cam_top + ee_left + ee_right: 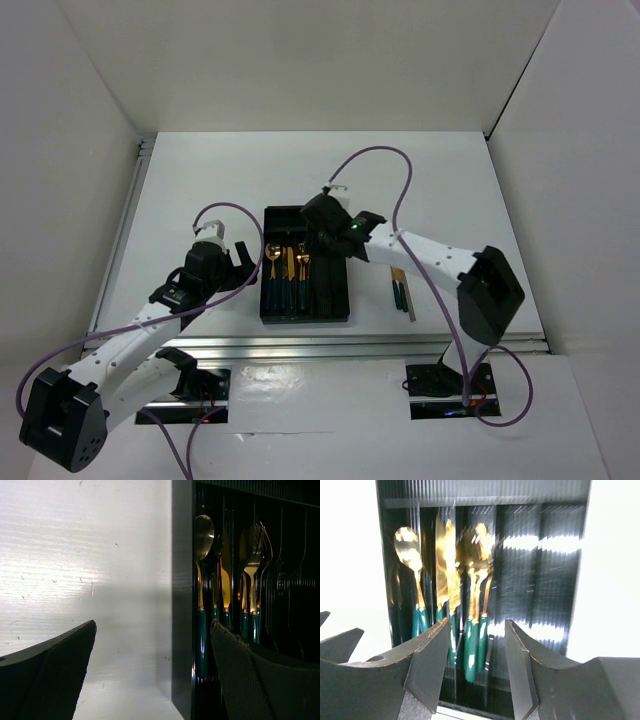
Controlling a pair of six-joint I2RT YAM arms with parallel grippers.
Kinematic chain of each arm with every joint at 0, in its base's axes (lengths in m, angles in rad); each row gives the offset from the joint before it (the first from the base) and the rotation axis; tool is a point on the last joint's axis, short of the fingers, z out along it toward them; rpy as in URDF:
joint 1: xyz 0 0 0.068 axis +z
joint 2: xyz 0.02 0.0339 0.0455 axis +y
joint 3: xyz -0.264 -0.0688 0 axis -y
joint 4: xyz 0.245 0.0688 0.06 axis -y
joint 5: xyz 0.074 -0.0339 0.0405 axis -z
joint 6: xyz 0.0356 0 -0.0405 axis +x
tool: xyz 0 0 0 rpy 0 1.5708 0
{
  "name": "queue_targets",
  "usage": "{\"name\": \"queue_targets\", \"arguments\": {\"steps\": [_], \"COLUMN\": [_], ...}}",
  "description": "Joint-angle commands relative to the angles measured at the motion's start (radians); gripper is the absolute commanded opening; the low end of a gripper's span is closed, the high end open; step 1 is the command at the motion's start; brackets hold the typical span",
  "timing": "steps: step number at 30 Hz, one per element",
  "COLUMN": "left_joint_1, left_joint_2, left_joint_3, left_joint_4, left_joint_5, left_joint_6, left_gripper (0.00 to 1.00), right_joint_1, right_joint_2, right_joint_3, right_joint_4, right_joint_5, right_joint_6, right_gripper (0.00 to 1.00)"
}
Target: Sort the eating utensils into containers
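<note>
The black divided tray lies mid-table. In its left compartments lie gold spoons, two knives and forks, all with dark green handles. Two more green-handled utensils and a thin silver piece lie on the table right of the tray. My left gripper is open and empty, above the table just left of the tray. My right gripper is open and empty above the tray's far end, with the fork handles below its gap.
White walls enclose the table on the left, back and right. The right arm's forearm crosses above the table between the tray and the loose utensils. A metal rail runs along the near edge.
</note>
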Motion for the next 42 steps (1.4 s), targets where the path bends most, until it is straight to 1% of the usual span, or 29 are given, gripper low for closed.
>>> {"name": "queue_targets", "arguments": {"steps": [1, 2, 3, 4, 5, 6, 8, 9, 12, 13, 20, 21, 28, 34, 35, 37, 42], "left_joint_1": [0.007, 0.007, 0.007, 0.007, 0.007, 0.007, 0.007, 0.007, 0.007, 0.007, 0.007, 0.007, 0.007, 0.007, 0.007, 0.007, 0.007], "left_joint_2": [-0.018, -0.018, -0.018, -0.018, -0.018, -0.018, -0.018, -0.018, -0.018, -0.018, -0.018, -0.018, -0.018, -0.008, -0.008, -0.008, -0.008], "left_joint_3": [-0.007, -0.007, -0.007, -0.007, -0.007, -0.007, -0.007, -0.007, -0.007, -0.007, -0.007, -0.007, -0.007, -0.016, -0.016, -0.016, -0.016], "left_joint_4": [0.036, 0.036, 0.036, 0.036, 0.036, 0.036, 0.036, 0.036, 0.036, 0.036, 0.036, 0.036, 0.036, 0.045, 0.045, 0.045, 0.045], "left_joint_5": [0.001, 0.001, 0.01, 0.01, 0.01, 0.01, 0.01, 0.01, 0.01, 0.01, 0.01, 0.01, 0.01, 0.01, 0.01, 0.01, 0.01], "left_joint_6": [0.022, 0.022, 0.022, 0.022, 0.022, 0.022, 0.022, 0.022, 0.022, 0.022, 0.022, 0.022, 0.022, 0.022, 0.022, 0.022, 0.022], "left_gripper": [1.0, 1.0, 1.0, 1.0, 1.0, 1.0, 1.0, 1.0, 1.0, 1.0, 1.0, 1.0, 1.0, 1.0, 1.0, 1.0, 1.0], "right_joint_1": [-0.057, -0.081, -0.138, -0.17, -0.199, -0.257, -0.307, -0.344, -0.385, -0.385, -0.419, -0.433, -0.462, -0.462, -0.462, -0.462, -0.462], "right_joint_2": [-0.138, -0.158, -0.178, -0.222, -0.246, -0.269, -0.325, -0.335, -0.326, -0.307, -0.221, -0.211, -0.211, -0.201, -0.201, -0.192, -0.232], "right_joint_3": [-0.027, -0.066, -0.089, -0.117, -0.178, -0.212, -0.311, -0.338, -0.395, -0.395, -0.435, -0.448, -0.501, -0.51, -0.51, -0.501, -0.47], "right_joint_4": [-0.125, -0.144, -0.158, -0.169, -0.169, -0.157, -0.106, -0.095, -0.086, -0.086, -0.057, -0.057, 0.009, 0.046, 0.046, 0.028, -0.027], "right_joint_5": [0.163, 0.164, 0.164, 0.139, 0.119, 0.098, 0.021, 0.004, -0.016, -0.016, -0.04, -0.051, -0.102, -0.128, -0.128, -0.128, -0.105], "right_joint_6": [0.006, 0.026, 0.026, 0.039, 0.04, 0.04, 0.018, 0.018, 0.018, 0.007, -0.054, -0.054, -0.097, -0.118, -0.118, -0.118, -0.109], "right_gripper": [0.55, 0.55, 0.55, 0.55, 0.55, 0.55, 0.55, 0.55, 0.54, 0.51, 0.5, 0.48, 0.47, 0.41, 0.41, 0.38, 0.38]}}
